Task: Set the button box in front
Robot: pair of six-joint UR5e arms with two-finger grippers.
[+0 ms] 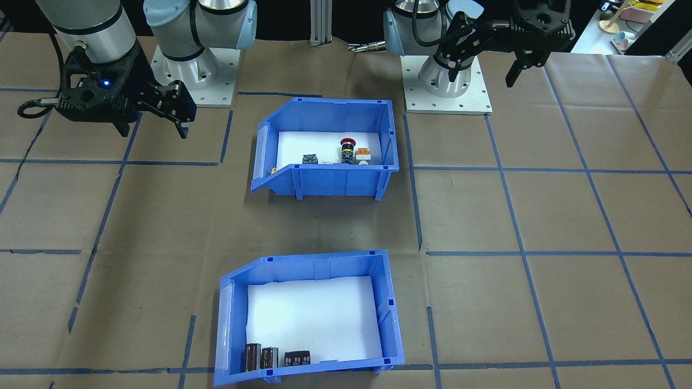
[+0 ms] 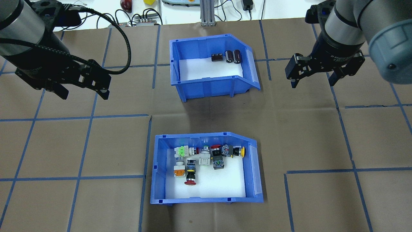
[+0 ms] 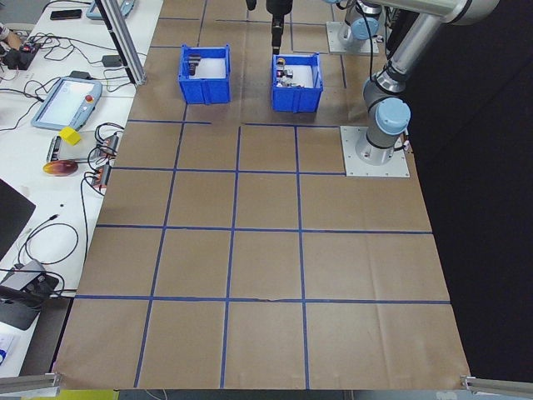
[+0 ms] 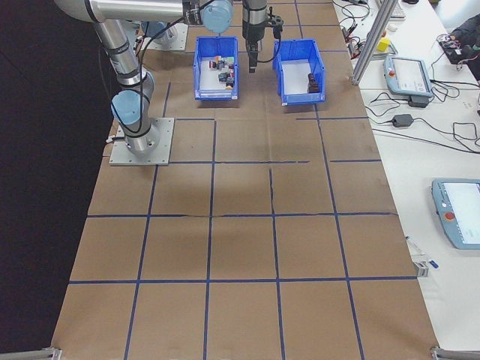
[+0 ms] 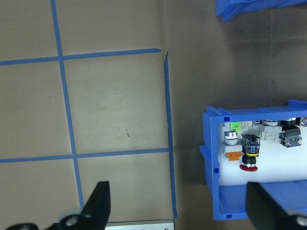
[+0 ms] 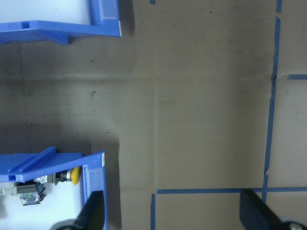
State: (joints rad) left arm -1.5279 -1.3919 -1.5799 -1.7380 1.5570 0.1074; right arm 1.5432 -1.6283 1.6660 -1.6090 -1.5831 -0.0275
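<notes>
The button box (image 2: 159,170), a blue slope-fronted bin with a white liner, sits on the near half of the table and holds several push-button switches (image 2: 206,158) with red, orange, yellow and green caps. It stands close to the robot bases in the front-facing view (image 1: 324,181). My left gripper (image 2: 83,91) hangs open and empty above the paper, well to the box's far left. My right gripper (image 2: 313,80) hangs open and empty to its far right. The left wrist view has the box's left end (image 5: 211,163) at lower right. The right wrist view has its sloped end (image 6: 53,160) at lower left.
A second blue bin (image 2: 206,87) with dark brown cylinders (image 2: 232,56) stands farther out, in line with the button box. Brown paper with a blue tape grid covers the table. Two arm base plates (image 1: 448,97) sit behind the button box. Tablets and cables lie on the side bench (image 4: 409,75).
</notes>
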